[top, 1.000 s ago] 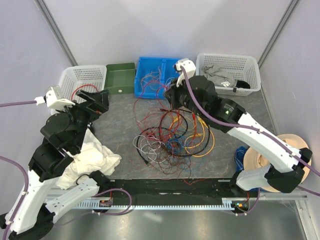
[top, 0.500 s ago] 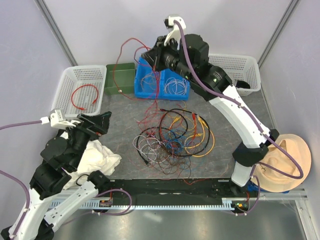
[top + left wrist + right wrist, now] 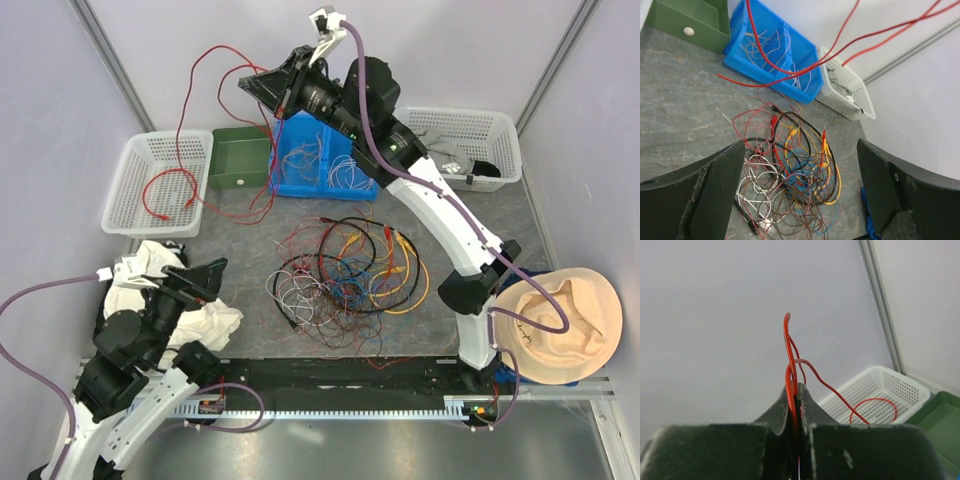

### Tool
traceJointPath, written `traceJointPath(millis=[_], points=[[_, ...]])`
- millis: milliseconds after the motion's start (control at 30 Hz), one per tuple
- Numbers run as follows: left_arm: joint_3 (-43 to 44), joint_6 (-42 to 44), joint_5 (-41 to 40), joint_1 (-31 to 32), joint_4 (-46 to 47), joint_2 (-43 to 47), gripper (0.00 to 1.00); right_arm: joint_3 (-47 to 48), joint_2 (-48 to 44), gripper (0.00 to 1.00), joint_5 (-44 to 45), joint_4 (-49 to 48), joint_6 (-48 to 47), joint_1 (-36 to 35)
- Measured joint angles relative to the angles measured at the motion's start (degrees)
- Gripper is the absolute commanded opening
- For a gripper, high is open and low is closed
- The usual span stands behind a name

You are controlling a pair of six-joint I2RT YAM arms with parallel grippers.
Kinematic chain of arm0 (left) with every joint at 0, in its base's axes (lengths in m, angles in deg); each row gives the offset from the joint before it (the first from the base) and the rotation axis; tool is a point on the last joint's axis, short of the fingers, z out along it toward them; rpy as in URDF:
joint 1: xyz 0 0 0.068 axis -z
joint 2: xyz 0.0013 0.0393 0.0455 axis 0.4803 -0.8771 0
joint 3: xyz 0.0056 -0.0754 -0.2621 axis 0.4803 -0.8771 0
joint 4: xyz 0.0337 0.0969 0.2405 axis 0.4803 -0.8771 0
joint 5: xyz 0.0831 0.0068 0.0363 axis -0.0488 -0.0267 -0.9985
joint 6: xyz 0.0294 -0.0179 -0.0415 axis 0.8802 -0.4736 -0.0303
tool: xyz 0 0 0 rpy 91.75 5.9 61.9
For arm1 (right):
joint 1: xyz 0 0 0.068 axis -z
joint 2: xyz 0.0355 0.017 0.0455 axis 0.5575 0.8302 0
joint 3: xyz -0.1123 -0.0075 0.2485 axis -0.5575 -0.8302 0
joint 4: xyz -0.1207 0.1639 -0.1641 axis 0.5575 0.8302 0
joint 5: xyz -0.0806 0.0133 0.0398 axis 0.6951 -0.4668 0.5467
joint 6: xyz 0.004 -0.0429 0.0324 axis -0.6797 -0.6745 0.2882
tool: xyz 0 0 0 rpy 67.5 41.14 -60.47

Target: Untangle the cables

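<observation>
Up at 11 o'clock in the overhead view, the right gripper (image 3: 250, 83) is way off the table. It's pinching a red cable (image 3: 190, 100) that loops out, then droops toward the left white basket (image 3: 130, 160) at 9 o'clock and the tabletop by the green bin (image 3: 238, 160). The rest of the cables (image 3: 350, 275) sit in a tangled heap dead centre, plus a few in the blue bin (image 3: 320, 192) and a red one in the left white basket. The left gripper (image 3: 203, 280) hangs at 8 o'clock over a white cloth (image 3: 200, 320), holding nothing.

Left wrist view: its fingers (image 3: 715, 195) are spread wide, the heap at 6 o'clock between them and the red cable strung across at 12.

Right wrist view: the fingers (image 3: 780, 415) are pressed tight on the red cable, which pokes up past the tips, with the basket at 4 o'clock.

My worry is that the wire's so thin it could slip out of that pinch. I also can't tell if the low end is free. If it's caught on the basket rim or the heap, pulling further drags everything along.
</observation>
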Motion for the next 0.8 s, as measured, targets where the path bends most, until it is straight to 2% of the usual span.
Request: traceJointPath(millis=[100, 200, 467, 567, 800], points=[[-2.4, -0.1, 1.9, 0.0, 0.3, 1.8, 1.00, -2.9, 0.9, 0.00, -2.0, -2.9, 2.6, 0.0], [-4.2, 2.2, 5.9, 0.0, 3.8, 0.0, 1.00, -7.5, 2.4, 0.00, -4.5, -3.7, 5.7, 0.0], [-4.2, 6.5, 6.1, 0.0, 10.3, -2.7, 1.00, -8.1, 5.3, 0.00, -7.4, -3.9, 7.5, -0.4], [-4.4, 9.2, 5.7, 0.0, 14.4, -2.0, 1.00, -6.2, 7.5, 0.00, -9.4, -4.7, 8.8, -0.5], [-8.1, 19.0, 9.0, 0.0, 30.7, -3.0, 1.00, -6.8, 8.9, 0.00, -13.3, -8.5, 13.5, -1.0]])
